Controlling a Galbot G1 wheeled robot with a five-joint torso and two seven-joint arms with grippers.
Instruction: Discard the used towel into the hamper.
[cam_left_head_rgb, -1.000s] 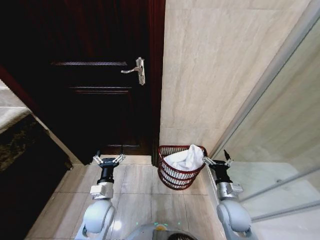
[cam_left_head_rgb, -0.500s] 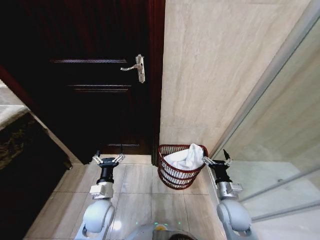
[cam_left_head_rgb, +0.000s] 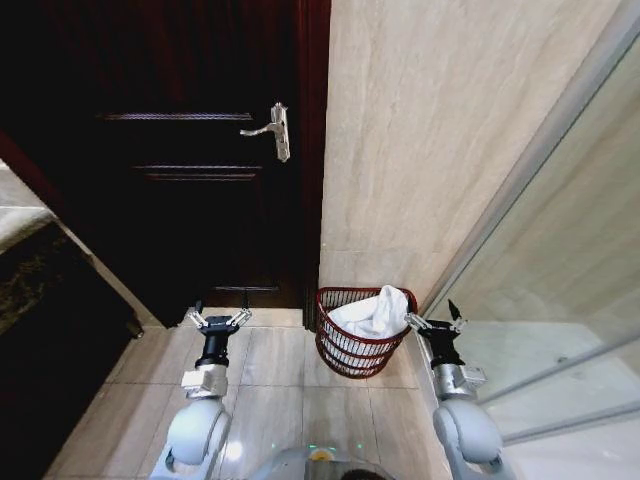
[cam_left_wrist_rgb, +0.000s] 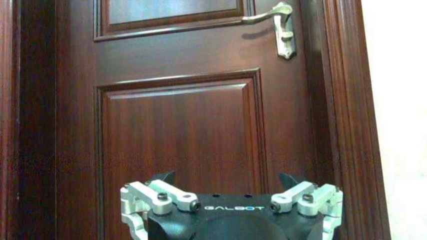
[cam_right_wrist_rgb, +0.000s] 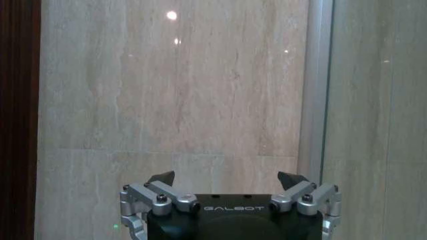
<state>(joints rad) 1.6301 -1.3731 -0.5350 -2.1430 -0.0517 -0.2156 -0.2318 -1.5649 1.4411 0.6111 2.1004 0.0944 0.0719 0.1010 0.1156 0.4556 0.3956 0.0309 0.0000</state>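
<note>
Hamper: the basket (cam_left_head_rgb: 357, 335) stands on the tiled floor (cam_left_head_rgb: 275, 385) at the foot of the beige wall (cam_left_head_rgb: 430, 150), just beside the dark door frame; it is upright, its wider rim on top.
Towel: the white towel (cam_left_head_rgb: 372, 314) lies bunched inside the basket, heaped toward the side nearest the right gripper and rising a little above the rim.
Right gripper: the right gripper (cam_left_head_rgb: 433, 321) hangs low, just beside the basket's rim, its jaws spread wide and holding nothing; the towel is next to the near finger, and whether they touch cannot be told.
Right wrist view: the right gripper (cam_right_wrist_rgb: 227, 179) points at the bare wall, with the metal edge of a glass panel (cam_right_wrist_rgb: 319, 90) off to one side of the jaws.
Left gripper: the left gripper (cam_left_head_rgb: 219, 320) is released too, jaws apart and empty, well apart from the basket, on the other side of it from the right gripper.
Left wrist view: the left gripper (cam_left_wrist_rgb: 227, 179) faces the wooden door (cam_left_wrist_rgb: 180, 120), whose silver handle (cam_left_wrist_rgb: 277, 22) sits high beyond the jaws.
</note>
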